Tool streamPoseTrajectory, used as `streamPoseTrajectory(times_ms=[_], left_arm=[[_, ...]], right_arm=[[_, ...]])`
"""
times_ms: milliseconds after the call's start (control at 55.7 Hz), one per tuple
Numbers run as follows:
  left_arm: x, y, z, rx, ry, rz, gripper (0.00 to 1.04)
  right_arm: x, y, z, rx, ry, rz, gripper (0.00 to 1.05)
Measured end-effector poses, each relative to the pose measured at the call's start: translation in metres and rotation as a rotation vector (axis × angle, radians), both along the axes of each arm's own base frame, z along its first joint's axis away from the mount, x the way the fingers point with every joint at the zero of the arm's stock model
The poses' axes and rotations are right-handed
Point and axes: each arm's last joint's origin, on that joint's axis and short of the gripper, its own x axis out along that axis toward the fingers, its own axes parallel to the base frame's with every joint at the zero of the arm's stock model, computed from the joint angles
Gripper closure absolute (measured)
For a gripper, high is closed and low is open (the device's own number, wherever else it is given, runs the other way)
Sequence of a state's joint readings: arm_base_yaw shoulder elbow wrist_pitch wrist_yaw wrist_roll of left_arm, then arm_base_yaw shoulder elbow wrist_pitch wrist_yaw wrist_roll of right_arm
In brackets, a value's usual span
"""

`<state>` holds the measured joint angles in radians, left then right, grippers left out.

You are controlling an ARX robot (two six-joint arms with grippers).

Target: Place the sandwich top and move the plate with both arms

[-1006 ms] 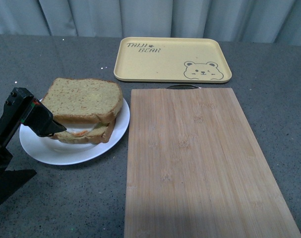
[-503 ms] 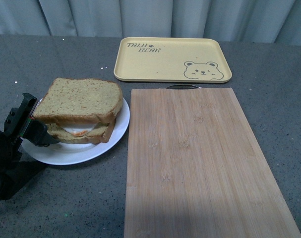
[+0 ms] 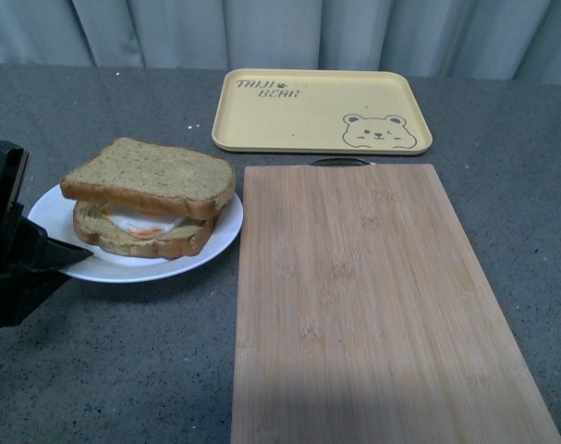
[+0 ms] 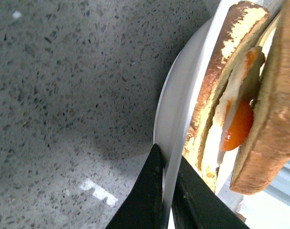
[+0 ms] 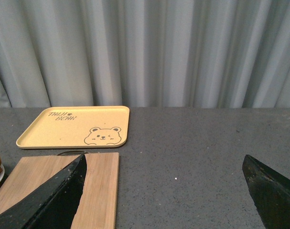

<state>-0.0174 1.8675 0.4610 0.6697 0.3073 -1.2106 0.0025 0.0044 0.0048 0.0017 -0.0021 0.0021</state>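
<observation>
The sandwich top [image 3: 151, 176] lies over the egg [image 3: 137, 225], so I'm moving the plate [image 3: 54, 205]; left gripper [image 4: 167, 167] pinches its left rim; right gripper [image 5: 166, 188] hangs spread, well apart, and I reckon it needs the opposite rim.

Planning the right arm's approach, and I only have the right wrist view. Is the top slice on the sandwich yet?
Observer: Yes. In the front view the top slice lies on the egg slice, on the plate.
Operator: And what is the left gripper doing?
Observer: The left wrist view shows the left gripper shut on the plate's rim, one finger on each face.
</observation>
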Motion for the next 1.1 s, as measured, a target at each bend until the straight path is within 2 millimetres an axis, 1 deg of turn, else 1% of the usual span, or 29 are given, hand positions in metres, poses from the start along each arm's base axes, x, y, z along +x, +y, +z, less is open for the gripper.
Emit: streamPoseTrajectory(times_ms=[72,144,251,341,431,521,593,611,683,719,862,988,1096], left_arm=[[-0.004,-0.004,0.005,-0.044,-0.036,0.008,1.01],[0.001,-0.012,0.018,-0.083,-0.096,0.003,1.01],[0.018,-0.026,0.032,-0.092,-0.141,-0.011,1.01],[0.032,-0.038,0.038,-0.082,-0.155,-0.017,1.01],[0.05,-0.053,0.043,-0.057,-0.168,-0.008,1.01],[0.067,-0.067,0.044,-0.047,-0.169,-0.003,1.01],[0.092,-0.087,0.043,-0.037,-0.161,-0.011,1.01],[0.101,-0.094,0.042,-0.036,-0.154,-0.016,1.01],[0.124,-0.113,0.039,-0.031,-0.14,-0.031,1.01],[0.131,-0.121,0.038,-0.031,-0.138,-0.039,1.01],[0.157,-0.151,0.035,-0.04,-0.139,-0.079,1.01],[0.174,-0.168,0.033,-0.043,-0.133,-0.089,1.01],[0.188,-0.182,0.027,-0.037,-0.119,-0.097,1.01]], right_arm=[[0.0,0.0,0.0,0.0,0.0,0.0,0.09],[0.0,0.0,0.0,0.0,0.0,0.0,0.09],[0.0,0.0,0.0,0.0,0.0,0.0,0.09],[0.0,0.0,0.0,0.0,0.0,0.0,0.09],[0.0,0.0,0.0,0.0,0.0,0.0,0.09],[0.0,0.0,0.0,0.0,0.0,0.0,0.09],[0.0,0.0,0.0,0.0,0.0,0.0,0.09],[0.0,0.0,0.0,0.0,0.0,0.0,0.09],[0.0,0.0,0.0,0.0,0.0,0.0,0.09],[0.0,0.0,0.0,0.0,0.0,0.0,0.09],[0.0,0.0,0.0,0.0,0.0,0.0,0.09],[0.0,0.0,0.0,0.0,0.0,0.0,0.09],[0.0,0.0,0.0,0.0,0.0,0.0,0.09]])
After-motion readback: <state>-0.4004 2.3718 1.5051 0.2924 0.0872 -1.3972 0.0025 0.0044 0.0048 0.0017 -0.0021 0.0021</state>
